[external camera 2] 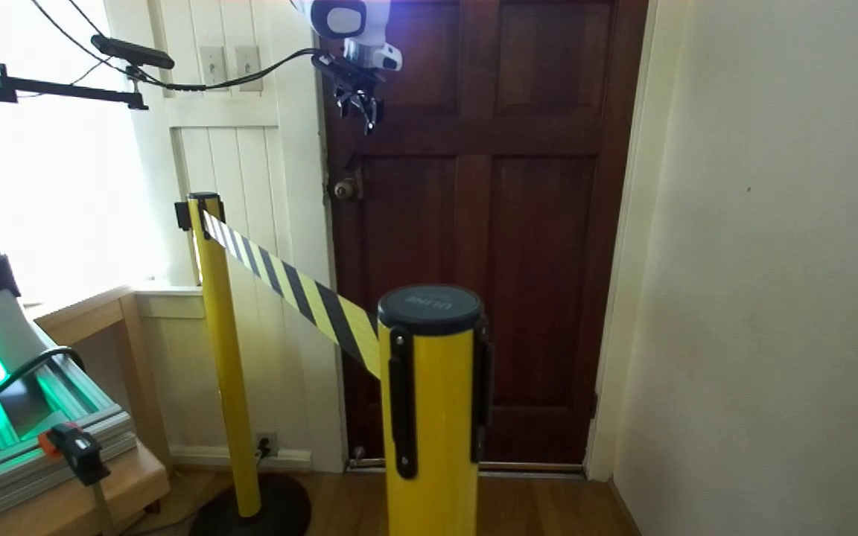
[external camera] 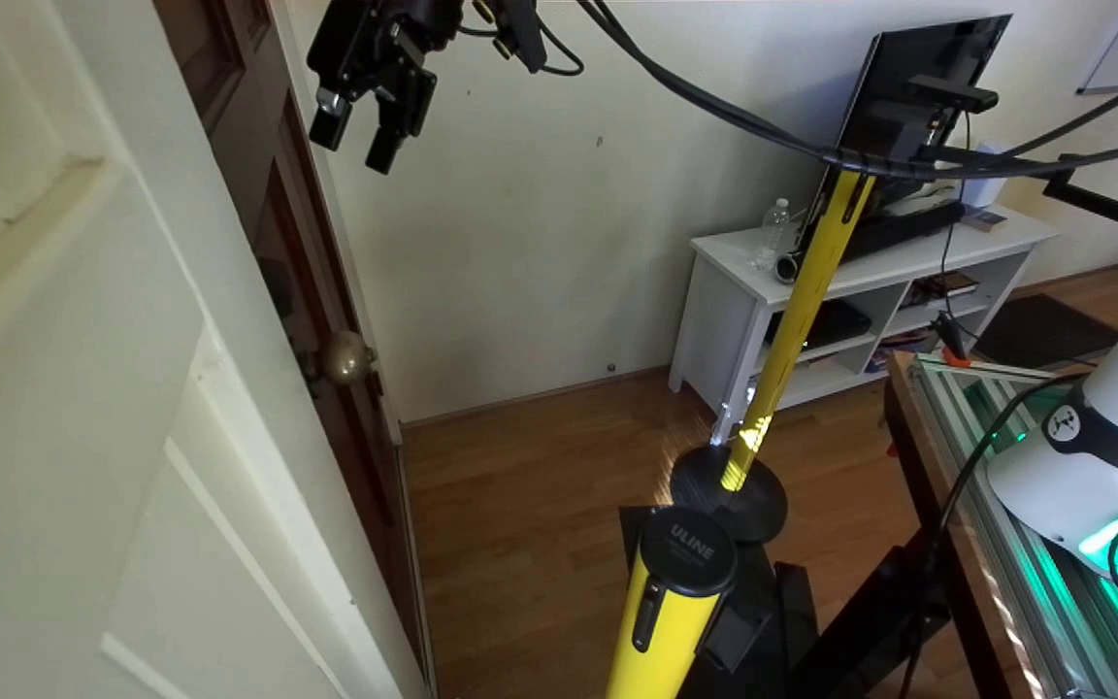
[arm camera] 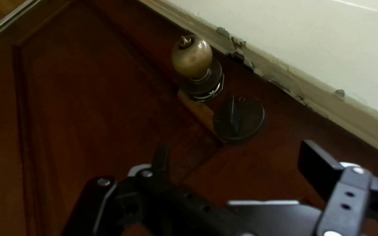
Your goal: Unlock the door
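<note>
The dark reddish-brown door stands shut in its frame; it faces the camera in an exterior view and fills much of the wrist view. Its round brass-coloured knob shows in both exterior views. Beside the knob, in the wrist view, is a round dark lock plate with a raised thumb-turn. My gripper is open, with nothing between its fingers. In both exterior views my gripper hangs above the knob and lock, fingers pointing down, apart from both.
Yellow posts stand before the door, with a striped belt between them. A pale door frame runs close beside the lock. A large white panelled door fills an exterior view's side. Cables trail from the arm.
</note>
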Available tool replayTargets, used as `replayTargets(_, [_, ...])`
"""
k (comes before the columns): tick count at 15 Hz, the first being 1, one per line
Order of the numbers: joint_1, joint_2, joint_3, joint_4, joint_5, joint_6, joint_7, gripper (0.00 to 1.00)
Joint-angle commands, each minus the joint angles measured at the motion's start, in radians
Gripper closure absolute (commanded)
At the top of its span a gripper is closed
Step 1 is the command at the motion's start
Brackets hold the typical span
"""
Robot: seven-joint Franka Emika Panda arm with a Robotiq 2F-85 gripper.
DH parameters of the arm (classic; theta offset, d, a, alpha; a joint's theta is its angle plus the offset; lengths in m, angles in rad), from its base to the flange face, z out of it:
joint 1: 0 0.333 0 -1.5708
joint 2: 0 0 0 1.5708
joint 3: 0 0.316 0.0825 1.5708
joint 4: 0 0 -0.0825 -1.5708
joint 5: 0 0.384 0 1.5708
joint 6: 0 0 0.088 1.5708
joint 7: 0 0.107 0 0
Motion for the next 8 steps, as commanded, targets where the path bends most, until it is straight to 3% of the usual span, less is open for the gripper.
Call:
replayTargets(1, [-0.039, 0.106, 0.05, 0.141, -0.019, -0.117, -0.028, 0.0])
replayTargets(5, [-0.036, 0.186, 0.063, 0.223, -0.051, -0.137, 0.0, 0.0])
replayTargets(6, [-0.039, 0.127, 0.068, 0.136, -0.032, -0.088, -0.015, 0.0])
replayTargets(8, [-0.04, 0.156, 0.073, 0.165, -0.038, -0.096, -0.014, 0.0])
